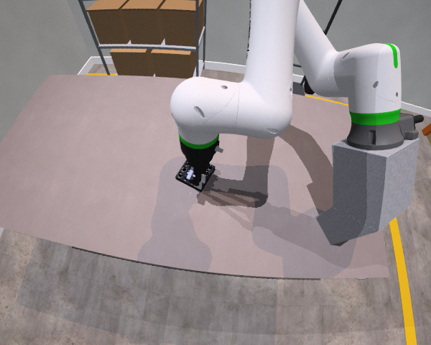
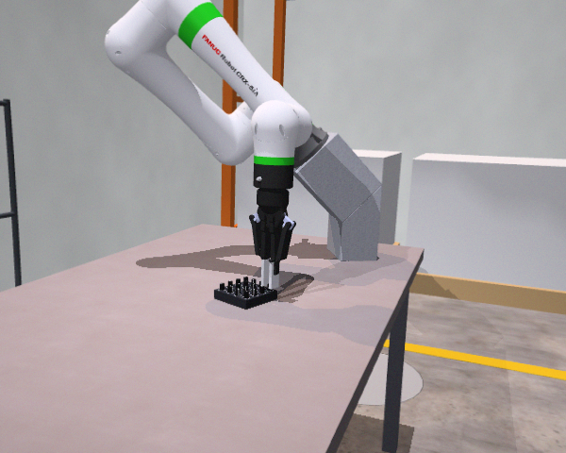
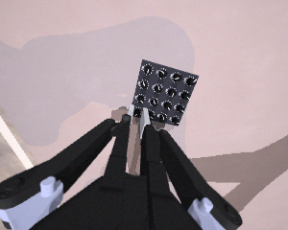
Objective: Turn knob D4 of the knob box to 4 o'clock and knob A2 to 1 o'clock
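Note:
The knob box (image 1: 182, 175) (image 2: 239, 296) (image 3: 167, 89) is a small black square box with a grid of black knobs, and it stands flat on the table. My gripper (image 1: 193, 177) (image 2: 270, 278) (image 3: 137, 112) points straight down over one corner of the box. Its two pale fingertips stand a narrow gap apart. In the wrist view they flank the corner knob (image 3: 136, 113) nearest the camera, and I cannot tell whether they touch it. The printed names and the knobs' white lines are too small to read.
The grey robot pedestal (image 1: 371, 185) (image 2: 349, 205) stands at the table's edge behind the box. A metal shelf with cardboard boxes (image 1: 145, 33) stands beyond the far edge. The table edge (image 2: 371, 351) drops off to the right.

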Controlling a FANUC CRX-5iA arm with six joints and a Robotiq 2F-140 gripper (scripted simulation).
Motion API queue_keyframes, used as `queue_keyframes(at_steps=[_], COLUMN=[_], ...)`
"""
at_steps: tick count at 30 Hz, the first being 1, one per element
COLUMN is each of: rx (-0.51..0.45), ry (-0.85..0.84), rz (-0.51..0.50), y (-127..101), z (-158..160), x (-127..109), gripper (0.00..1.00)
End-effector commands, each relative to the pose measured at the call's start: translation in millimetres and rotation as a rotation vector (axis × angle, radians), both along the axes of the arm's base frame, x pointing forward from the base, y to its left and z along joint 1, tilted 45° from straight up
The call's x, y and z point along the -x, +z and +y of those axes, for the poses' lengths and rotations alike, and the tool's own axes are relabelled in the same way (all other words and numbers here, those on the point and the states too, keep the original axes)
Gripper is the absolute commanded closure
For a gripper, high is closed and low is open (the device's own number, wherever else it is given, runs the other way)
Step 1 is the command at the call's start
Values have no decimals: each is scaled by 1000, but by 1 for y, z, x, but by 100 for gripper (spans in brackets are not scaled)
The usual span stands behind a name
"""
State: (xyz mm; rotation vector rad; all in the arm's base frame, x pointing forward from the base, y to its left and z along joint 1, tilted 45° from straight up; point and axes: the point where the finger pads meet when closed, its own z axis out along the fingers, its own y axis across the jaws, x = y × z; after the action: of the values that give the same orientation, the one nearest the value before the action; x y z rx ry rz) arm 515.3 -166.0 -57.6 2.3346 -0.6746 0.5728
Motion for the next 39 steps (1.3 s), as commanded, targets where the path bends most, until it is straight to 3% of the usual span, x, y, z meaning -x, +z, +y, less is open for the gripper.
queue_keyframes(at_steps=[1, 15, 30, 31, 39], rx=[0, 0, 0, 0, 0], ry=[0, 0, 0, 0, 0], rz=[0, 0, 0, 0, 0], y=[4, 24, 25, 25, 36], z=[4, 23, 24, 24, 34], x=[1, 8, 8, 8, 11], gripper=[88, 88, 88, 0, 0])
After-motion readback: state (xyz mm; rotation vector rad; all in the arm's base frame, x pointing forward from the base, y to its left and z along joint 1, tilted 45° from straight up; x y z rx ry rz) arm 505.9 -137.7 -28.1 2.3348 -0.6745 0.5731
